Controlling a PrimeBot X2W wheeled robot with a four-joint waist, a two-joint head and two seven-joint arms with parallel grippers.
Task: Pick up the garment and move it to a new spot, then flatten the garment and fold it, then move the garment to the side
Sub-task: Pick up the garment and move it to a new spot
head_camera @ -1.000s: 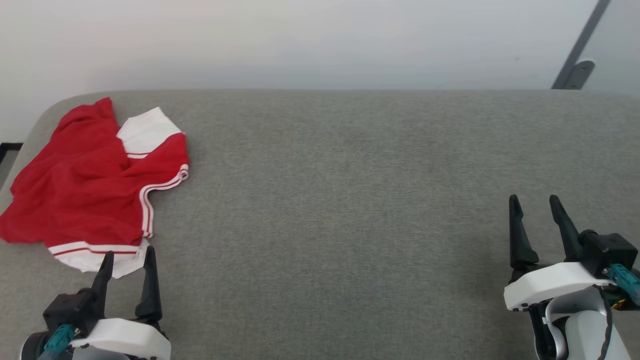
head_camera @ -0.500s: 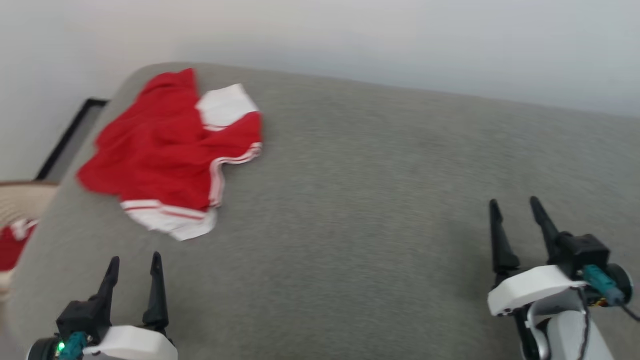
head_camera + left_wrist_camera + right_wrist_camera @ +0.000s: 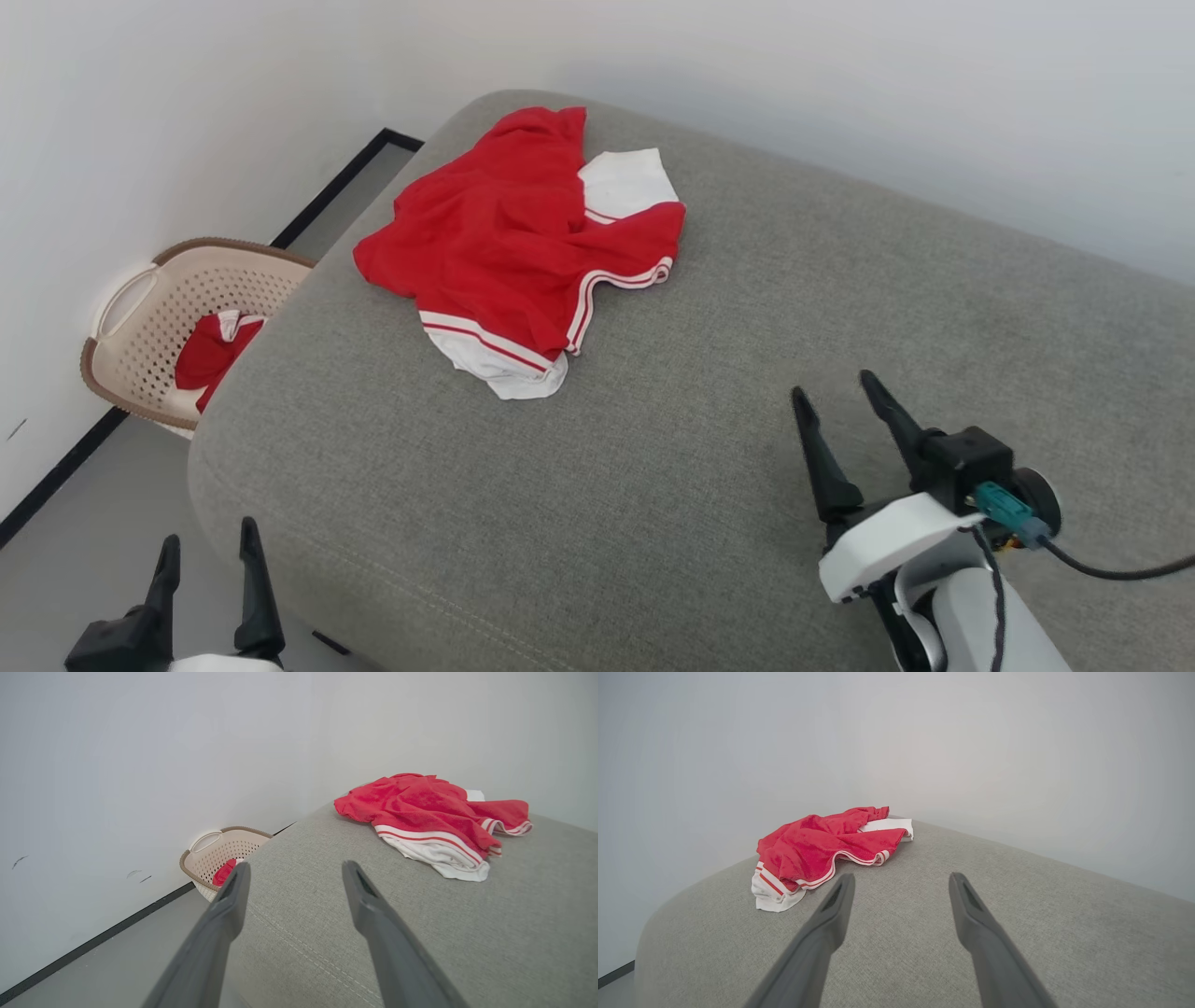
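garment (image 3: pixel 523 243): is lying crumpled near the far left corner of the grey cushion (image 3: pixel 747 392), red fabric bunching on top, one white part showing at the far edge, another white part with a red stripe sticking out at the near edge, striped trim curving along the right side
garment contact: is resting on the cushion alone, nothing gripping it
left gripper (image 3: pixel 209 532): fingers are standing spread, nothing between them; is hanging low at the near left, over the floor (image 3: pixel 84 560) just off the cushion's near left edge, well apart from the garment
left gripper aim: in the left wrist view, is pointing across the cushion's left corner, garment lying up and to the right of the fingertips
right gripper (image 3: pixel 833 384): fingers are standing spread, holding nothing; is hovering over the cushion's near right part, well apart from the garment
right gripper aim: in the right wrist view, garment is sitting ahead and to the left of the fingertips
basket (image 3: pixel 149 345): beige, perforated, is sitting on the floor against the wall (image 3: pixel 140 112), beside the cushion's left end
red cloth (image 3: pixel 210 350): is lying inside the basket
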